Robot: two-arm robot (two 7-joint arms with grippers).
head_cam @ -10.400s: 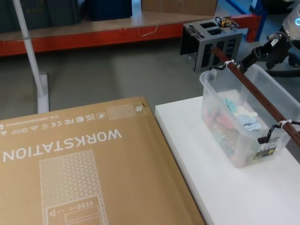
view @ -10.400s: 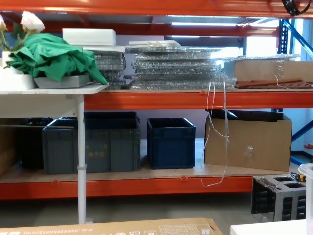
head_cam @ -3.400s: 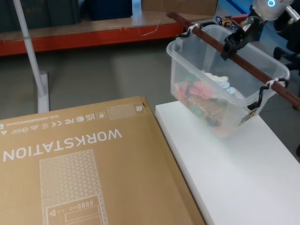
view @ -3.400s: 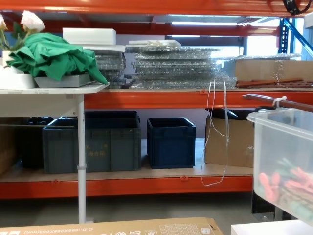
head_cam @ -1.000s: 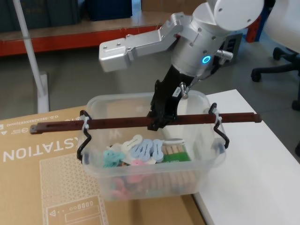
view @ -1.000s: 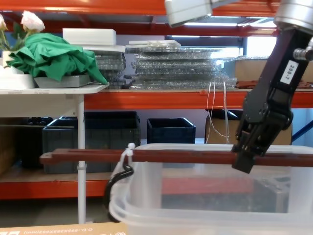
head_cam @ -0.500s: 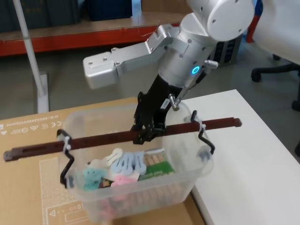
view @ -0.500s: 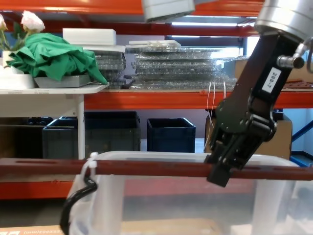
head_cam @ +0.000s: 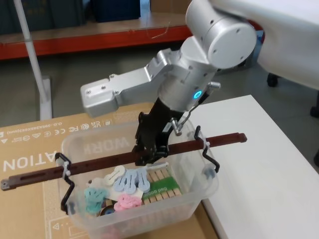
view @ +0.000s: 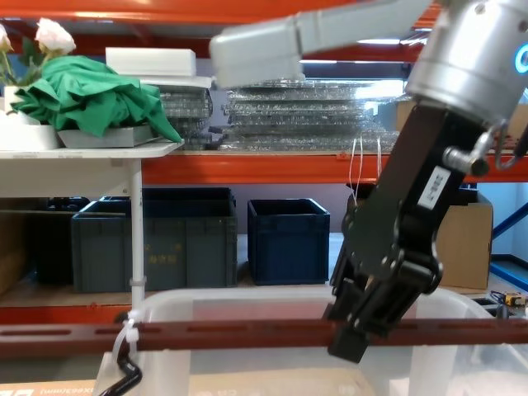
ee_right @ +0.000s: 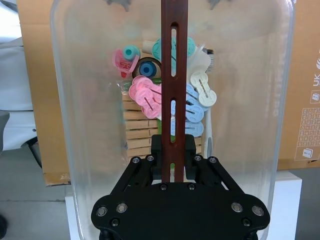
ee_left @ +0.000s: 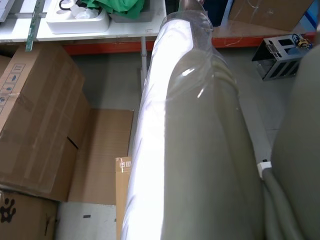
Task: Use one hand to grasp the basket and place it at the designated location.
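The basket [head_cam: 197, 199] is a translucent whitish tub with a reddish-brown rod handle [head_cam: 89, 165] tied on by white zip ties. Pink, blue and green pegs [head_cam: 128, 186] lie inside it. My right gripper [head_cam: 152, 151] is shut on the middle of the rod and holds the tub over the cardboard box. In the right wrist view the black fingers [ee_right: 187, 147] clamp the slotted rod [ee_right: 174, 75] above the pegs [ee_right: 145, 95]. The chest view shows the same gripper [view: 353, 330] on the rod [view: 206, 337]. The left wrist view shows a pale arm cover.
A large brown cardboard box [head_cam: 35, 144] marked WORKSTATION lies flat at the left. A white table [head_cam: 269, 164] stands at the right. Behind are orange shelving [view: 272, 165] and dark blue crates [view: 289, 239]. A white pole [head_cam: 32, 55] rises at the far left.
My right arm has carried the basket from the white table leftward over the cardboard box. Over the last second it moved further left and lower, gripper still shut on the rod.
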